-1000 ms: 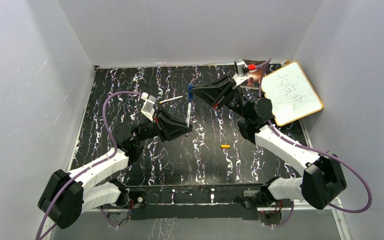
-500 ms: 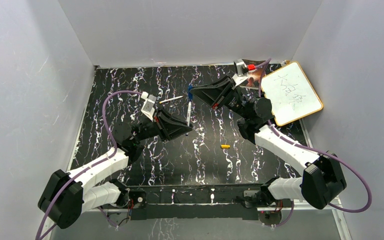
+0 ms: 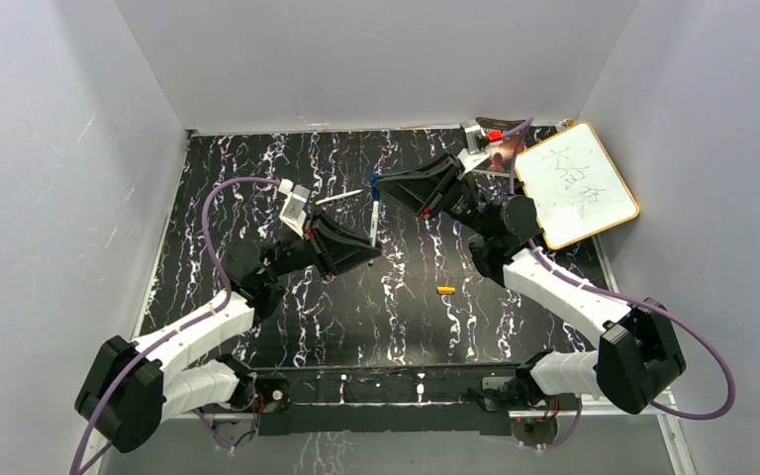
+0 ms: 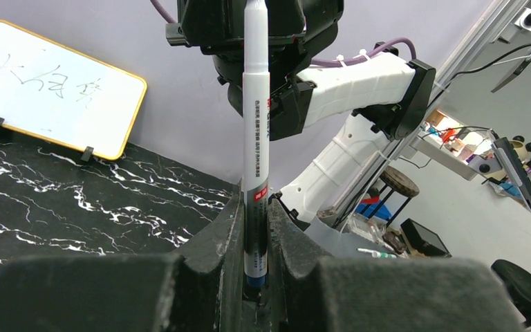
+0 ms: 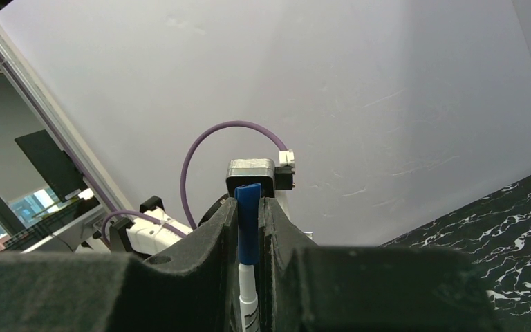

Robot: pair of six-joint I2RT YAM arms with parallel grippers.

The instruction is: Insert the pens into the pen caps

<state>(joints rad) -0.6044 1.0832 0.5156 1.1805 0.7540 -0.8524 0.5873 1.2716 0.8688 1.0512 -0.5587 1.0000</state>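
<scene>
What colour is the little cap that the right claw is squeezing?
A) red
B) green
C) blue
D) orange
C: in the right wrist view the right claw pinches a blue cap, with a white pen showing just below it.

The pen point(image 4: 256, 138) is glossy white plastic, the blue cap point(image 5: 247, 221) smooth plastic, the fingers point(image 4: 218, 238) grainy matt black.

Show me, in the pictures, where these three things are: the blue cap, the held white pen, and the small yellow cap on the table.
blue cap point(image 5: 247, 225): right wrist view, middle of its blue body.
white pen point(image 4: 256, 138): left wrist view, middle of the printed barrel.
yellow cap point(image 3: 445, 290): top external view, centre of the cap.
</scene>
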